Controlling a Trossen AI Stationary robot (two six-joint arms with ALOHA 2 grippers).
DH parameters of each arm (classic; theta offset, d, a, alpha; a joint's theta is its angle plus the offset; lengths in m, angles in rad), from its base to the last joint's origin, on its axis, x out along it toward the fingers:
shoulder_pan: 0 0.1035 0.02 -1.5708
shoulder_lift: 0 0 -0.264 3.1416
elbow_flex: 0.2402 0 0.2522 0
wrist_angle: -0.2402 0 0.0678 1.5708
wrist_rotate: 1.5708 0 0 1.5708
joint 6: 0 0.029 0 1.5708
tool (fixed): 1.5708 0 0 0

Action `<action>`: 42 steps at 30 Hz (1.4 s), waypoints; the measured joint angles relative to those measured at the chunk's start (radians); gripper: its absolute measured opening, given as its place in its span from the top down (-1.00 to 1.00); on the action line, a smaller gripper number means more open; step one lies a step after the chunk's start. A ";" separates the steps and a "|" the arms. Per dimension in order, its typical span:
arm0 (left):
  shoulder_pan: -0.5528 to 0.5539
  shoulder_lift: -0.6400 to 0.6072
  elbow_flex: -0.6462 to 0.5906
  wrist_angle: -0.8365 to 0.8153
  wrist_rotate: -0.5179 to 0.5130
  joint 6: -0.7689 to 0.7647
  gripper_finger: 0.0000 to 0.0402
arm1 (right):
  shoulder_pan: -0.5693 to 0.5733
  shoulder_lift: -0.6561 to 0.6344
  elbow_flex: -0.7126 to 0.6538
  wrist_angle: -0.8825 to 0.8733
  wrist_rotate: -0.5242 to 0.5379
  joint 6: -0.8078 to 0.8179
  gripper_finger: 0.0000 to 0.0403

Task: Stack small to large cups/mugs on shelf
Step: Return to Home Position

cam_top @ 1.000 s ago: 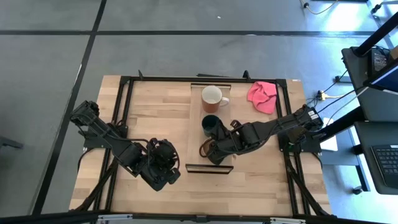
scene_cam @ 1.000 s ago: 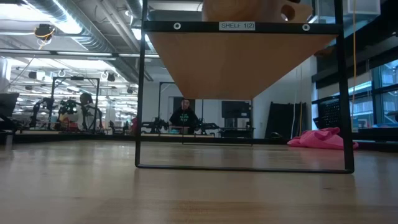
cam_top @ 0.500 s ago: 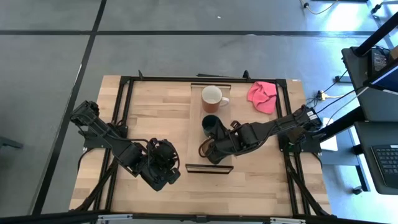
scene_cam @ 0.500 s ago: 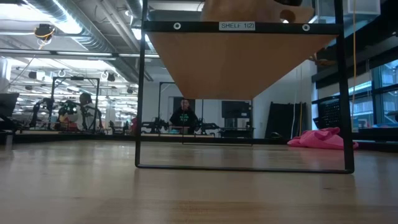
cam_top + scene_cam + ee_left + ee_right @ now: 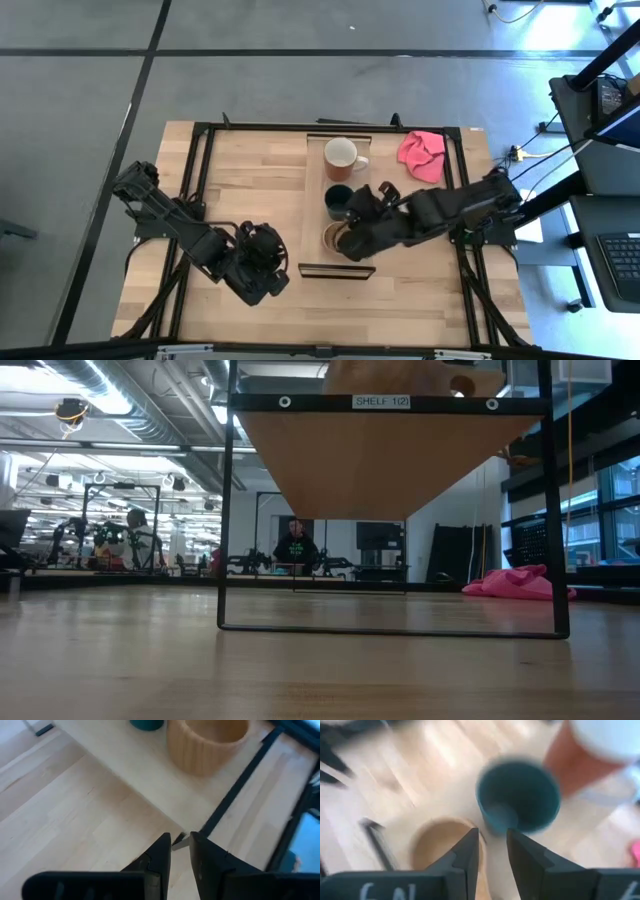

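Raised above the tan ribbed wooden cup (image 5: pixel 333 238), still partly hidden on the long light-wood shelf (image 5: pixel 312 205) beside the dark green cup (image 5: pixel 338 200) and red-orange mug (image 5: pixel 341 155), with right gripper (image 5: pixel 492 832) slightly parted, empty, and left gripper (image 5: pixel 180 839) pressed together beside the shelf: placing apparently done.

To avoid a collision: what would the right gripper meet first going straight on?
Probably the dark green cup, straight ahead of the right gripper; the wooden cup lies off to one side. Depth is unclear.

Grey floor (image 5: pixel 300 90), bright ceiling lights (image 5: pixel 110 400)
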 joint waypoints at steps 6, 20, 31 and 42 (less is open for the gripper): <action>0.056 -0.116 0.000 0.318 -0.051 0.328 0.67 | 0.030 0.000 0.252 0.001 0.101 -0.126 0.50; 0.008 -0.360 0.001 0.955 -0.093 1.007 0.67 | 0.103 -0.142 0.227 0.176 -0.097 -0.218 0.50; 0.018 -0.260 0.001 1.061 0.358 1.166 0.67 | 0.177 -0.030 0.226 0.443 -0.094 -0.434 0.50; 0.130 -0.081 0.001 1.344 0.748 1.087 0.67 | 0.166 0.079 0.226 0.801 -0.358 -0.569 0.50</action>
